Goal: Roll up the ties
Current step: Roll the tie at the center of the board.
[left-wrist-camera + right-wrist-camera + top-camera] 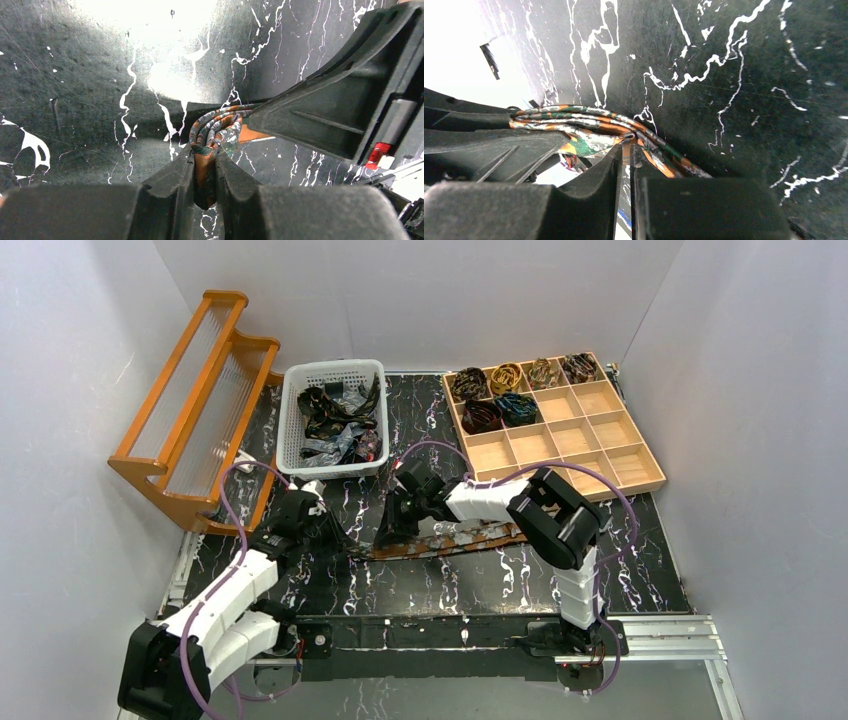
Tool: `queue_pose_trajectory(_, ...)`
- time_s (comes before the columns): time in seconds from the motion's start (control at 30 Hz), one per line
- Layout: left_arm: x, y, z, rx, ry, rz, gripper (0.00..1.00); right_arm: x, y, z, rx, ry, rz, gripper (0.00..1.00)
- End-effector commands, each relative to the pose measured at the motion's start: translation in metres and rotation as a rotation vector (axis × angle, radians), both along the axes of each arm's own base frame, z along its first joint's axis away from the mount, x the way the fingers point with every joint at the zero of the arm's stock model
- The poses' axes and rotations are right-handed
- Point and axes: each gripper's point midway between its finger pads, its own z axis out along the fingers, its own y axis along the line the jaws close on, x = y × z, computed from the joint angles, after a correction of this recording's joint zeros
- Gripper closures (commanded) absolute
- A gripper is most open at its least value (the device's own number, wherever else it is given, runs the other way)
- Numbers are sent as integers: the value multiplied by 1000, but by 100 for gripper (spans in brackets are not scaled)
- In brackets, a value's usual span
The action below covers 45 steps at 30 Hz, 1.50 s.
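The left gripper (204, 162) is shut tight on a doubled fold of the long, narrow rust-brown fabric necktie with grey-green mottling (220, 125). Orange cloth fills the slit between its black fingers (170, 185). Just past those fingertips the stacked bands bend aside and meet the right gripper (626, 152). Its fingers are pinched almost together on a thin edge of the same strip, right at their tips. The two grips sit close together. Behind the right fingers the rest of the strip lies flat on the black, white-veined marble tabletop (640, 570).

The cloth looks light, limp and slick, so the layers will likely slide or spring open. A hold across the whole width of the fold should serve better than a pinch on one edge.

Well beyond both sets of fingers stand a white plastic basket (292, 400) of loose ties (335, 420) and a wooden compartment tray (610, 430) with coiled ties (505, 378).
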Motion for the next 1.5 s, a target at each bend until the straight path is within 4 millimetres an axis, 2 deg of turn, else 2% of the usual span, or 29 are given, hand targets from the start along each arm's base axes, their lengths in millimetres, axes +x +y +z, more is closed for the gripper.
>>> queue_pose_trajectory(0.0,6,7,8,64,-26,11,100,-2,17,8,47,6,25,82)
queue_pose_trajectory(0.23,7,7,13,95,-48,0,100,-4,18,-9,13,37,21,87)
queue_pose_trajectory(0.43,7,10,17,164,-67,-2,100,-8,19,-16,11,65,28,88)
queue_pose_trajectory(0.83,6,15,22,359,-89,-16,100,-7,25,-7,36,55,38,88)
queue_pose_trajectory(1.1,9,10,37,466,-144,-20,100,-4,23,4,46,31,35,87)
queue_pose_trajectory(1.27,9,7,40,547,-164,-33,100,4,9,15,25,-33,-15,85)
queue_pose_trajectory(1.47,9,11,43,676,-182,-39,100,28,-25,30,1,-116,-123,82)
